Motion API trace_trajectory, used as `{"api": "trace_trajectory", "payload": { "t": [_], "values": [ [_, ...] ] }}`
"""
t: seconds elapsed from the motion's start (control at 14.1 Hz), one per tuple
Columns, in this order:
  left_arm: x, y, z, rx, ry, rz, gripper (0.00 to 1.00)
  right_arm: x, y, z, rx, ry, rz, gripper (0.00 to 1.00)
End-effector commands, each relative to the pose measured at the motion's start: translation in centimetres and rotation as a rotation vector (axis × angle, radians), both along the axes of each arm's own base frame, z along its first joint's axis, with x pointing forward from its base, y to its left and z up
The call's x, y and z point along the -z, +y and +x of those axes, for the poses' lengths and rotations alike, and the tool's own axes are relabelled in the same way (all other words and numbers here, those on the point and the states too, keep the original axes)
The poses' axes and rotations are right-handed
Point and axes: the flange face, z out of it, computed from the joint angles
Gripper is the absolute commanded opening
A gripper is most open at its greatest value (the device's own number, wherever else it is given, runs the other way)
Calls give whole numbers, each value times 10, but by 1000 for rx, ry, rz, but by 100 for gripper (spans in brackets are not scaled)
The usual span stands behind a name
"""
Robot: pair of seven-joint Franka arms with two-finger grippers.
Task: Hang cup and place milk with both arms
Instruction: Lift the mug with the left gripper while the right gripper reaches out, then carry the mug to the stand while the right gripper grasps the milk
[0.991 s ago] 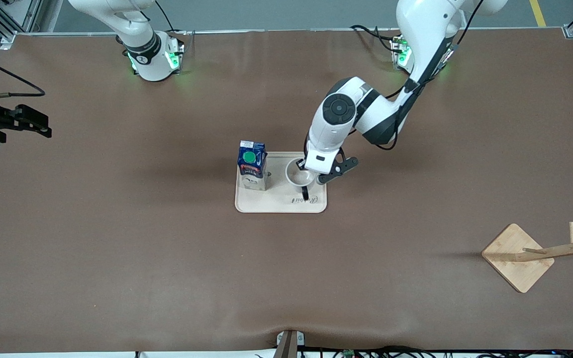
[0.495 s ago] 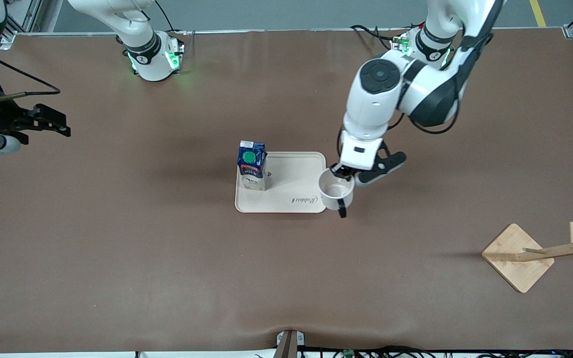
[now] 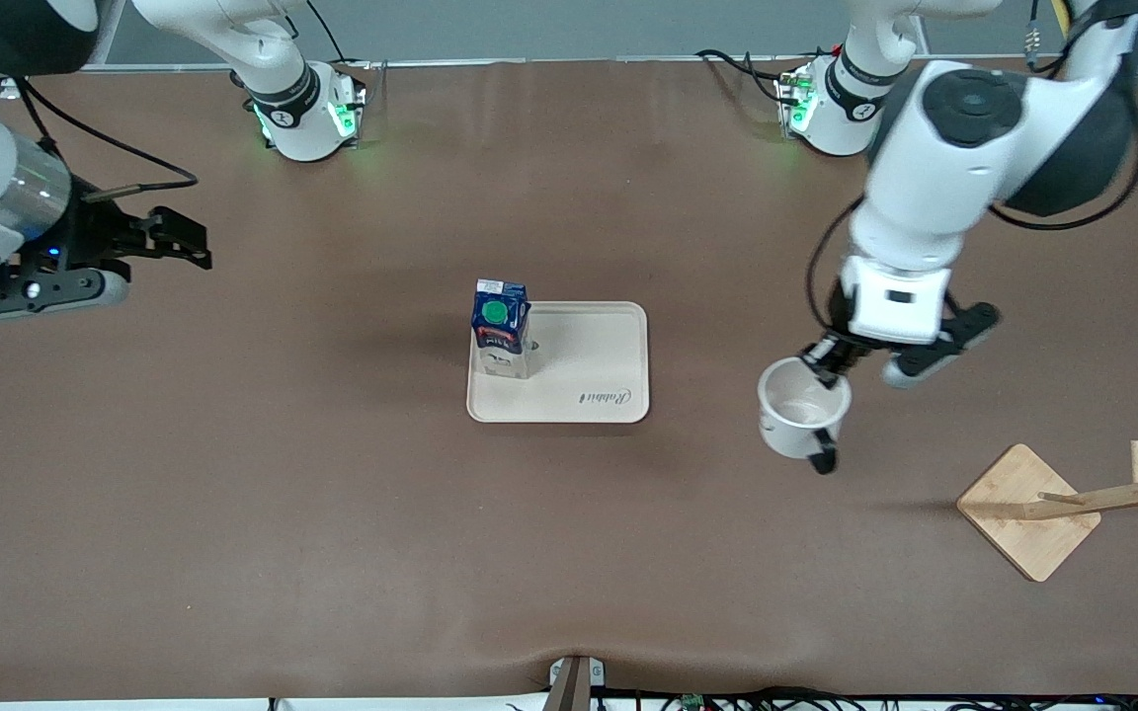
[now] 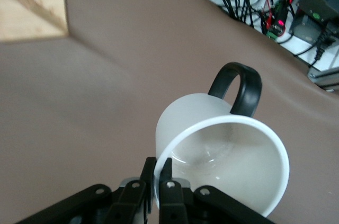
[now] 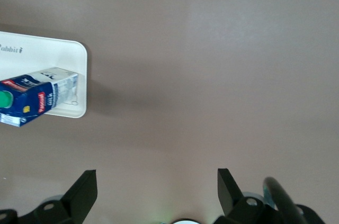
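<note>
Neither half of the task is finished, judging from how things lie. The left gripper (image 3: 831,363) holds the cup (image 3: 803,419) in the air over bare table between the tray (image 3: 599,346) and the wooden rack (image 3: 1063,506), its fingers pinched on the rim with the black handle pointing toward the front camera; hanging it on one of the rack's pegs is still to do. The milk (image 3: 500,328) stands upright on the tray, at the corner toward the right arm's end, untouched, so its placing is also left. The right gripper (image 3: 179,240) hangs over open table toward the right arm's end, well apart from the milk, fingers spread and empty. The front view alone shows both arms, the rack's pegs and how far the cup is from them. The left wrist view shows what the front cannot: one finger (image 4: 169,192) inside the cup's wall and one outside, clamped on the rim, the cup (image 4: 222,155) empty. The right wrist view shows the carton (image 5: 37,97) and the gap between the spread fingers.
</note>
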Motion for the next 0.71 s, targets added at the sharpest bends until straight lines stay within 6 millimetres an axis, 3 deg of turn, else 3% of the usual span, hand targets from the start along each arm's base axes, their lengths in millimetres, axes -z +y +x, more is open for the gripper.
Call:
{"api": "trace_trajectory", "payload": {
  "t": [0.0, 0.14, 0.35, 0.64],
  "values": [
    [-14, 63, 4, 67, -6, 62, 0, 10, 37, 2, 45, 29, -8, 100],
    [-14, 101, 2, 100, 7, 92, 0, 26, 65, 2, 81, 75, 22, 100],
    [-24, 137, -4, 158, 27, 136, 0, 53, 102, 5, 104, 109, 28, 100],
    [-24, 212, -10, 241, 101, 162, 0, 82, 153, 2, 155, 135, 15, 100]
  ]
}}
